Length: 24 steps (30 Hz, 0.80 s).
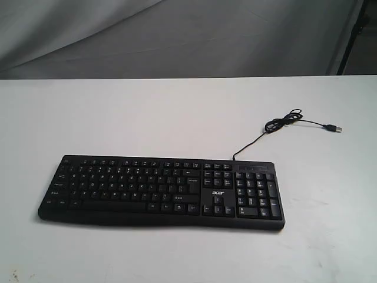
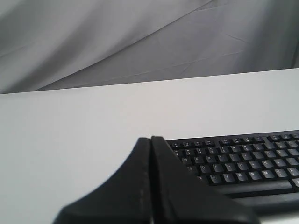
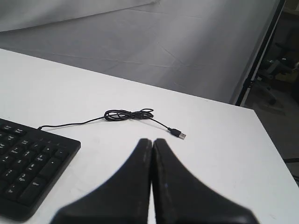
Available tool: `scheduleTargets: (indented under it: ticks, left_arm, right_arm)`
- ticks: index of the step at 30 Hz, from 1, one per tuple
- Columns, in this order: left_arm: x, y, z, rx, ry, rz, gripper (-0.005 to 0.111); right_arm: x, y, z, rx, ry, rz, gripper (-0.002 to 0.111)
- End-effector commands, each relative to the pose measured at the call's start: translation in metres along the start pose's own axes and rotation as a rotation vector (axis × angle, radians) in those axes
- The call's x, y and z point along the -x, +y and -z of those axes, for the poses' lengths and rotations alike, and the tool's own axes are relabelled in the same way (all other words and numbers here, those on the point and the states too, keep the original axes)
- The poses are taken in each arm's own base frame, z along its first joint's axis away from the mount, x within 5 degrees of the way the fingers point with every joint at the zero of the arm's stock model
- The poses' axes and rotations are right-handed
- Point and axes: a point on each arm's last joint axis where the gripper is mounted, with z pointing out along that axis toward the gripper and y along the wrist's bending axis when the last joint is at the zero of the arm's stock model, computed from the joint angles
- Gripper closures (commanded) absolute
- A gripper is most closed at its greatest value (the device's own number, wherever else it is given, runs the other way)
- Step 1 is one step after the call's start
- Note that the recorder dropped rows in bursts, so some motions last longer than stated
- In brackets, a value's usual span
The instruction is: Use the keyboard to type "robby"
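Observation:
The black acer keyboard (image 1: pixel 162 188) lies flat on the white table, near its front, number pad to the right. Its thin USB cable (image 1: pixel 284 122) curls behind the right end, the plug lying loose. Neither arm shows in the exterior view. In the left wrist view my left gripper (image 2: pixel 150 139) is shut, empty, hovering off the keyboard's (image 2: pixel 243 161) left end. In the right wrist view my right gripper (image 3: pixel 152 141) is shut and empty, off the number pad end (image 3: pixel 28 163), with the coiled cable (image 3: pixel 128 114) beyond it.
The white table (image 1: pixel 177 112) stretches back to a grey cloth backdrop (image 1: pixel 177 35). A dark stand leg (image 1: pixel 353 35) rises at the far right, past the table's edge (image 3: pixel 268 140).

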Motion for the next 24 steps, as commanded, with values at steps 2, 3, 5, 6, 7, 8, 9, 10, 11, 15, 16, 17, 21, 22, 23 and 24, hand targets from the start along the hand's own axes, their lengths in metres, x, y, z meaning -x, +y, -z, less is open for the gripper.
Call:
scheduleTargets:
  ticks: [2,3,5,6,7,8,9,10,11,15,16,17,21,22,23,24]
  left_arm:
    - [-0.001,0.000,0.000,-0.005,-0.007,-0.003,0.107]
    - [-0.001,0.000,0.000,-0.005,-0.007,-0.003,0.107]
    - [-0.001,0.000,0.000,-0.005,-0.007,-0.003,0.107]
    - [-0.001,0.000,0.000,-0.005,-0.007,-0.003,0.107]
    - [-0.001,0.000,0.000,-0.005,-0.007,-0.003,0.107]
    - [-0.001,0.000,0.000,-0.005,-0.007,-0.003,0.107]
    - [-0.001,0.000,0.000,-0.005,-0.007,-0.003,0.107]
    - [-0.001,0.000,0.000,-0.005,-0.007,-0.003,0.107]
    - [-0.001,0.000,0.000,-0.005,-0.007,-0.003,0.107]
    - [-0.001,0.000,0.000,-0.005,-0.007,-0.003,0.107]
    - [-0.001,0.000,0.000,-0.005,-0.007,-0.003,0.107]
    - [-0.001,0.000,0.000,-0.005,-0.007,-0.003,0.107]
    - [-0.001,0.000,0.000,-0.005,-0.007,-0.003,0.107]
    - [-0.001,0.000,0.000,-0.005,-0.007,-0.003,0.107]
    - [-0.001,0.000,0.000,-0.005,-0.007,-0.003,0.107]
    - [-0.001,0.000,0.000,-0.005,-0.007,-0.003,0.107]
  right_arm:
    - [-0.001,0.000,0.000,-0.002,0.000,-0.008,0.108]
    - [-0.001,0.000,0.000,-0.002,0.000,-0.008,0.108]
    - [-0.001,0.000,0.000,-0.002,0.000,-0.008,0.108]
    - [-0.001,0.000,0.000,-0.002,0.000,-0.008,0.108]
    - [-0.001,0.000,0.000,-0.002,0.000,-0.008,0.108]
    - [-0.001,0.000,0.000,-0.002,0.000,-0.008,0.108]
    - [-0.001,0.000,0.000,-0.002,0.000,-0.008,0.108]
    - [-0.001,0.000,0.000,-0.002,0.000,-0.008,0.108]
    - [-0.001,0.000,0.000,-0.002,0.000,-0.008,0.108]
    - [-0.001,0.000,0.000,-0.001,0.000,-0.013,0.108]
    - [-0.001,0.000,0.000,0.000,0.000,-0.018,0.108]
    - [-0.001,0.001,0.000,0.004,0.001,-0.037,0.108]
    - [0.025,-0.004,0.008,0.008,-0.028,-0.058,0.108]
    - [0.040,-0.007,0.012,0.008,-0.045,-0.062,0.108]
    - [0.060,-0.011,0.015,0.008,-0.072,-0.074,0.108]
    - [0.075,-0.014,0.016,0.011,-0.089,-0.090,0.108]
